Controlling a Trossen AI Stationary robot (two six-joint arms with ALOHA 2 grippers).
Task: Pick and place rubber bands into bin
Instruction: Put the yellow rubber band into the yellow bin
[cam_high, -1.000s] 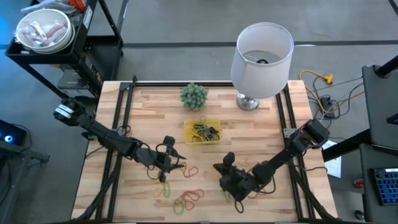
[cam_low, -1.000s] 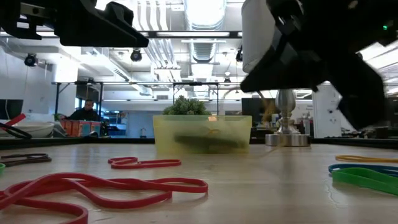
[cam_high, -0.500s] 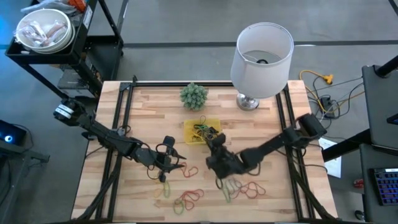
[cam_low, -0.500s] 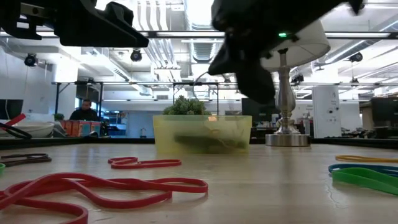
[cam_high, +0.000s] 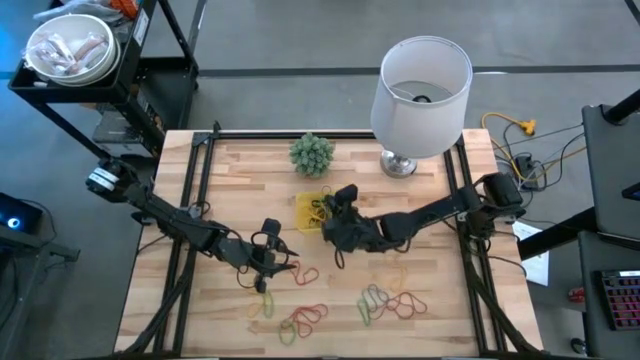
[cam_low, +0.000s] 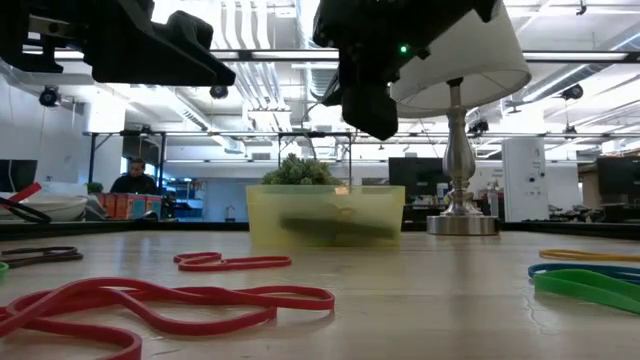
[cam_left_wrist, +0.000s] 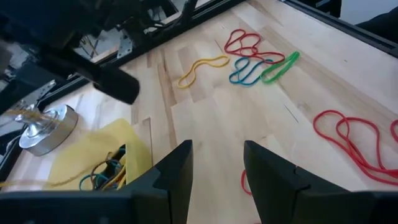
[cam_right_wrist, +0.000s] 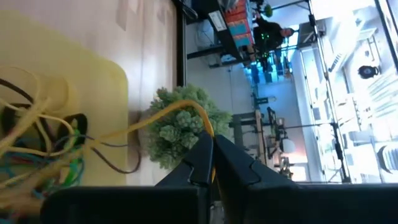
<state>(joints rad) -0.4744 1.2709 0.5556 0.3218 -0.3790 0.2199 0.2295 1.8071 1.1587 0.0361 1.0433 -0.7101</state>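
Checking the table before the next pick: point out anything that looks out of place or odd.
One oddity: a yellow rubber band pinched in the shut right gripper over the bin stretches down into the tangle there instead of hanging free, so it looks snagged. The loose bands scattered on the table are just unpicked work.

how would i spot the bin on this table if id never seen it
Start at the big white lamp at the table's far edge, then the small green plant beside it. Just in front of the plant lies the bin, a shallow yellow tray with tangled rubber bands inside, unlike the loose ones scattered on bare wood.
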